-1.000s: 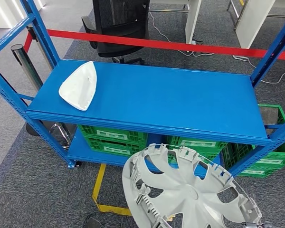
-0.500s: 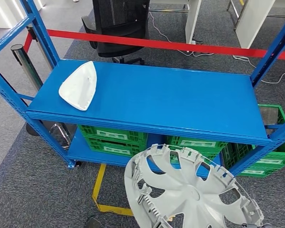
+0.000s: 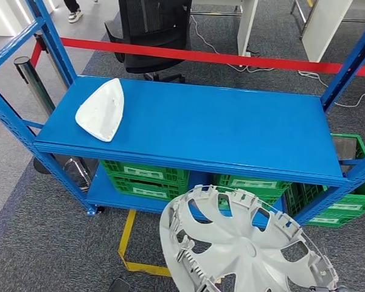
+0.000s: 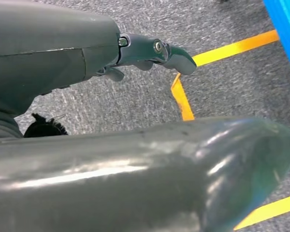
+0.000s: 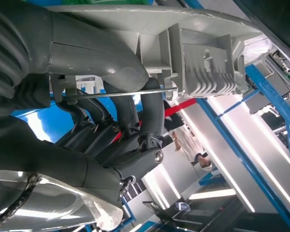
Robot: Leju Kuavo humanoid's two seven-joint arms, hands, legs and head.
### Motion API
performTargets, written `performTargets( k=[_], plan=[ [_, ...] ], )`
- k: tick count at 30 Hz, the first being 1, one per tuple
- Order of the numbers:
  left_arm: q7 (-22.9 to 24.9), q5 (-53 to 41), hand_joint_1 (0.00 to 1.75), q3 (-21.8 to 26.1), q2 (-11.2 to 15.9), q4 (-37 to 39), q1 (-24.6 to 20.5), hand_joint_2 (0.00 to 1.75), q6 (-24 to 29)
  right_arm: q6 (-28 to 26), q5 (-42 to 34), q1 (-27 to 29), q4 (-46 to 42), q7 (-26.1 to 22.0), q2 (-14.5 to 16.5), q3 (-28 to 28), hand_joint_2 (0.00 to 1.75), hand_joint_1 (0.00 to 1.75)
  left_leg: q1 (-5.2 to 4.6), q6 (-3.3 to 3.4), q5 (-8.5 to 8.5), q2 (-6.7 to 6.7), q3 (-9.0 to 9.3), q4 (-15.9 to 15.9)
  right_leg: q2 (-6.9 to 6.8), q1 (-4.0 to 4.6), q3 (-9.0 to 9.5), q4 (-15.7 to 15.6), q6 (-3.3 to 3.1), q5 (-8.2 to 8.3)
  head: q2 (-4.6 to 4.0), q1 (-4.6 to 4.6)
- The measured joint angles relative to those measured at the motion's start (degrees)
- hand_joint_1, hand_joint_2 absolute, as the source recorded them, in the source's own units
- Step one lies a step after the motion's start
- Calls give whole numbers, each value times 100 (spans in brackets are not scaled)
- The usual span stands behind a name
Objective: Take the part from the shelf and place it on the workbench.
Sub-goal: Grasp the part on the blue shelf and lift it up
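Below the blue shelf [image 3: 190, 125], your right hand [image 5: 110, 92] is gripping the hubcap [image 3: 245, 243]'s rim; swinging may loosen it.

A round grey plastic wheel cover [image 3: 245, 243], spoked and clip-rimmed, hangs tilted in front of the blue metal shelf [image 3: 208, 125], inner side up.

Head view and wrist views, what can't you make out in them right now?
- Head view: the grey wheel cover is cut off by the bottom edge, so the grip on it is out of frame.
- Right wrist view: the right robot hand covers much of the cover.
- Left wrist view: the left robot hand hides most of the floor.
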Motion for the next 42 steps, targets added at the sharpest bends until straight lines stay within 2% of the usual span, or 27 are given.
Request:
performTargets(
  k=[3, 5, 6, 8, 9, 10, 11, 12, 13, 14, 15, 16, 19, 21, 23, 24, 25, 26, 28, 29, 31, 32, 33, 36, 37, 39, 42],
  plan=[
    [60, -100, 0, -1, 3, 0, -3, 0, 32, 85, -14, -50, 28, -27, 1, 0, 175, 175, -3, 77, 30, 12, 24, -63, 1, -13, 29, -39, 59, 8, 0, -2],
    [83, -154, 0, -1, -1, 0, -8, 0, 61, 135, -27, -88, 51, -47, 1, 0, 175, 175, 21, 142, 98, 34, 73, -195, -5, -8, -57, 153, 70, -140, 0, 14],
    [91, -177, 0, -1, -3, 0, -9, 0, 74, 157, -33, -102, 67, -60, 1, 0, 175, 175, 34, 161, 116, 45, 92, -243, -7, -5, -205, 438, 63, -302, 0, 27],
    [103, -211, 0, -1, -7, 0, -11, 0, 94, 205, -40, -117, 101, -86, 1, 1, 175, 175, 26, 172, 118, 50, 93, -256, -6, 6, -668, 1243, 74, -612, 0, 43],
    [108, -227, 0, -1, -7, 0, -10, 0, 100, 224, -41, -120, 118, -93, 1, 2, 175, 175, 25, 170, 114, 51, 94, -255, -7, 4, -870, 1553, 90, -654, 0, 46],
    [113, -242, 0, -1, -8, 0, -9, 0, 105, 242, -42, -121, 134, -98, 1, 2, 175, 175, 29, 162, 108, 51, 99, -252, -8, -3, -988, 1663, 106, -564, 0, 46],
    [118, -258, 0, 0, -9, 0, -9, 0, 110, 259, -42, -125, 150, -102, 1, 2, 175, 175, 40, 146, 98, 49, 106, -243, -11, -15, -995, 1532, 123, -350, 0, 46],
    [122, -275, 0, 0, -11, 0, -8, 0, 116, 274, -41, -130, 163, -104, 1, 2, 175, 175, 56, 118, 79, 45, 111, -218, -18, -35, -902, 1198, 146, -68, 0, 47],
    [127, -296, 0, 0, -11, 0, -6, 0, 123, 291, -41, -142, 178, -107, 3, 3, 175, 175, 66, 78, 57, 40, 107, -186, -21, -43, -775, 848, 168, 130, 0, 56],
    [132, -311, 0, 0, -12, 0, -5, 0, 131, 307, -41, -150, 189, -113, 5, 3, 175, 175, 68, 33, 37, 34, 90, -140, -8, -40, -658, 580, 157, 277, 1, 70],
    [138, -327, 0, -1, -11, 0, -4, 0, 139, 319, -40, -159, 199, -120, 7, 4, 175, 175, 62, -11, 24, 28, 71, -95, 4, -32, -597, 434, 126, 323, 0, 81],
    [148, -339, 0, -1, -8, 0, -3, 0, 145, 331, -40, -167, 208, -127, 10, 5, 175, 175, 52, -51, 28, 22, 49, -66, 22, -14, -595, 432, 79, 301, 0, 87],
    [188, -350, 0, -2, -3, 0, 1, 0, 150, 351, -39, -179, 217, -138, 12, 7, 175, 175, 61, -143, -13, 24, -10, 10, 32, -8, -687, 480, -53, 337, -1, 63],
    [201, -350, 0, -2, -2, 0, 1, 0, 150, 353, -39, -180, 217, -140, 12, 7, 175, 175, 69, -177, -329, 36, -157, 370, 10, -3, -752, 478, -137, 381, -1, 39],
    [203, -350, 0, -2, -1, 0, 1, 0, 150, 355, -39, -180, 222, -141, 13, 7, 175, 175, 64, -180, -766, 40, -409, 1089, -14, 34, -831, 482, -216, 434, 0, 11],
    [203, -350, 0, -2, 0, 0, 2, 0, 150, 356, -39, -180, 226, -142, 14, 7, 175, 175, 61, -169, -894, 40, -496, 1389, -23, 59, -871, 486, -245, 462, 0, 7],
    [203, -350, 0, -1, 2, 0, 3, 0, 150, 358, -39, -180, 229, -143, 14, 7, 175, 175, 53, -146, -909, 40, -501, 1516, -28, 85, -909, 491, -264, 488, 0, 5],
    [203, -350, 0, -1, 3, 0, 3, 0, 150, 360, -39, -180, 231, -143, 14, 7, 175, 175, 40, -111, -814, 39, -406, 1428, -30, 108, -941, 496, -272, 512, 0, 5],
    [204, -350, 0, -2, 5, 0, 0, 0, 133, 368, -39, -181, 231, -145, 14, 7, 175, 175, -17, 13, -479, 38, 21, 726, -27, 141, -984, 500, -275, 545, 0, 6],
    [203, -352, 0, -2, 11, 0, -1, 0, 121, 375, -40, -182, 231, -149, 15, 7, 175, 175, -47, 77, -375, 38, 236, 348, -28, 151, -1001, 499, -264, 564, 0, 15],
    [169, -379, 0, -2, 16, 0, -3, 0, 124, 394, -43, -185, 232, -158, 16, 6, 175, 175, -104, 150, -326, 42, 449, -88, -34, 137, -1033, 496, -214, 610, 0, 14],
    [138, -402, 0, -2, 17, 0, -1, 0, 151, 402, -45, -185, 232, -162, 15, 5, 175, 175, -119, 149, -322, 44, 454, -144, -37, 130, -1044, 481, -175, 642, 0, 12],
    [106, -425, 0, -2, 13, 0, 2, 0, 185, 408, -46, -185, 231, -164, 14, 3, 175, 175, -125, 105, -295, 44, 439, -189, -38, 123, -1050, 463, -188, 634, -1, 8],
    [63, -460, 0, -1, 5, 0, 14, 0, 248, 415, -51, -182, 231, -167, 8, -4, 175, 175, -119, 18, -219, 40, 400, -269, -32, 132, -1069, 403, -338, 697, -1, 36],
    [57, -465, 0, -2, 2, 0, 17, 0, 251, 416, -53, -180, 231, -168, 7, -5, 175, 175, -122, 38, -205, 42, 387, -268, -28, 129, -1073, 381, -329, 755, 0, 42],
    [46, -468, 0, -2, -4, 0, 22, 0, 252, 418, -52, -177, 231, -167, 7, -6, 175, 175, -127, 74, -182, 50, 369, -263, -17, 125, -1069, 336, -249, 811, 0, 46],
    [33, -470, 0, -2, -4, 0, 22, 0, 266, 419, -52, -175, 231, -167, 7, -7, 175, 175, -142, 113, -162, 54, 346, -244, -10, 115, -1066, 290, -184, 864, 0, 44]
  ],
)
